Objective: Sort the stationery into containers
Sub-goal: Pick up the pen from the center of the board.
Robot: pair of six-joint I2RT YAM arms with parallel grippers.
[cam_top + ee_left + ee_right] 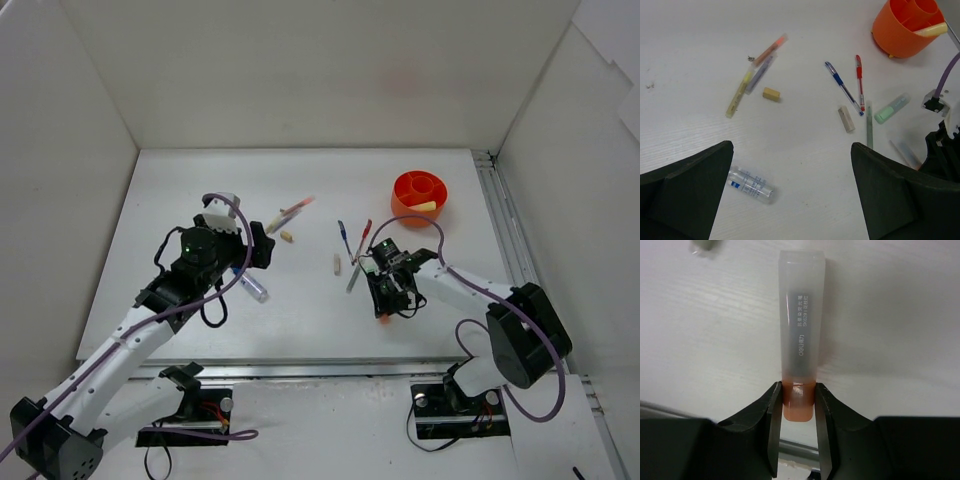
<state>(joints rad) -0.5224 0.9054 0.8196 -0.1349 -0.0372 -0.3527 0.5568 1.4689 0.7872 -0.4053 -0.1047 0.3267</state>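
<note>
My right gripper (pixel 798 395) is shut on the orange cap end of an orange highlighter (pixel 801 315), whose frosted body is just off the white table, pointing away from the jaws. From above, this gripper (pixel 385 308) is near the table's front edge. The orange pot (pixel 405 205) stands at the back right with a yellow highlighter (pixel 425 207) inside. My left gripper (pixel 791 150) hangs open above the table, with a clear tube (pixel 751 184) lying just inside its left finger. Between the arms lie a blue pen (pixel 842 86), a red pen (pixel 859 80) and a green highlighter (pixel 892 108).
Two beige stubs (pixel 846 119) (pixel 771 94), a yellow highlighter (pixel 738 95), an orange-tipped marker (pixel 771 49) and a grey-green pen (pixel 869 125) are scattered mid-table. White walls enclose the table on three sides. A metal rail (pixel 500 230) runs along the right edge.
</note>
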